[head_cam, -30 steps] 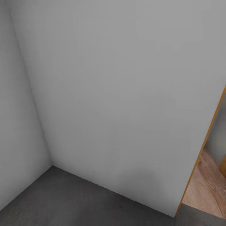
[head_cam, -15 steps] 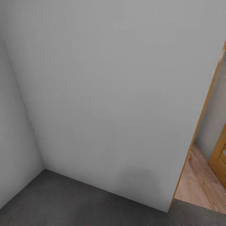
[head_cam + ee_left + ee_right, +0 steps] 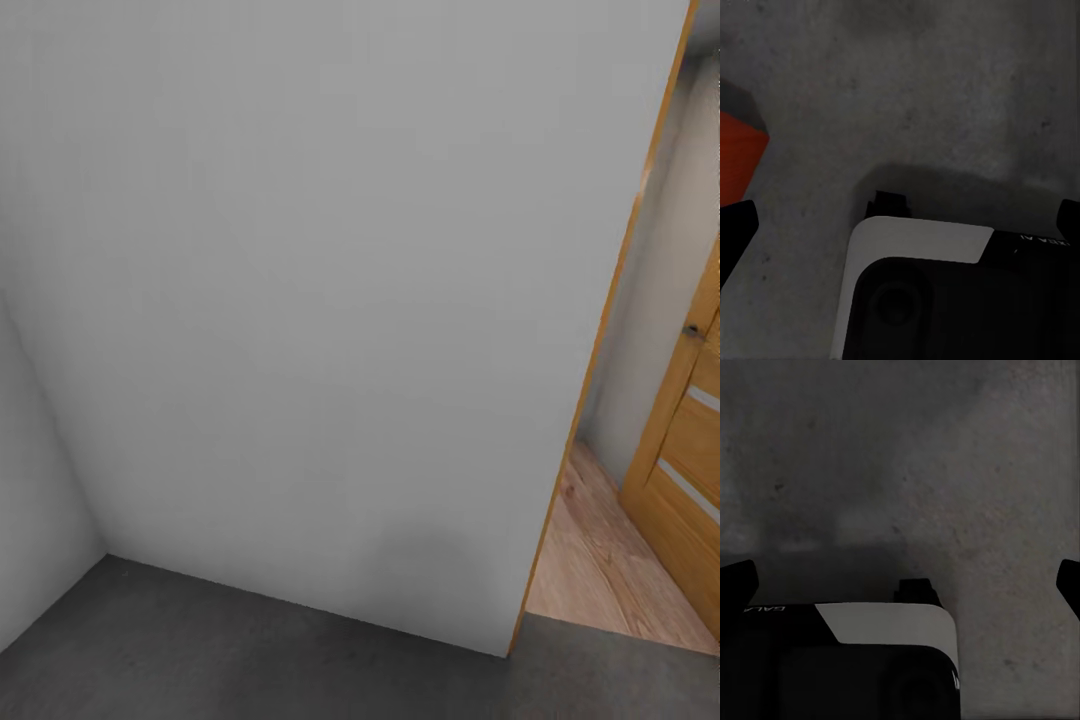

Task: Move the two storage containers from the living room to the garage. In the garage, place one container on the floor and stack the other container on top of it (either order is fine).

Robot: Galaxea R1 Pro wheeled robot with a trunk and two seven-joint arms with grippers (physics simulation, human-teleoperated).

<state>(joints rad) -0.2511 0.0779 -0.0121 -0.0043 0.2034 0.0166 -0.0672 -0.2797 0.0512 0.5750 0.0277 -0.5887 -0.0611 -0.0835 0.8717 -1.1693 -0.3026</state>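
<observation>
- The robot stood in the garage, facing a grey wall (image 3: 300, 300) that took up most of the head frame, with the dark floor (image 3: 250, 660) along the bottom
- At the right edge, a doorway (image 3: 600, 560) showed wood planks and a wooden door (image 3: 690, 470)
- In the left wrist frame, part of an orange-red container (image 3: 736, 154) sat at the left edge on the floor
- Left gripper (image 3: 900, 217) and right gripper (image 3: 900, 577) were spread wide, nothing between the tips
- Judged step: one container seemed set down; the next move likely called for driving through the doorway to fetch the other
- Against the earlier frames, the whole view had swung: the wall corner slid toward the left edge and far more of the doorway and door came in
</observation>
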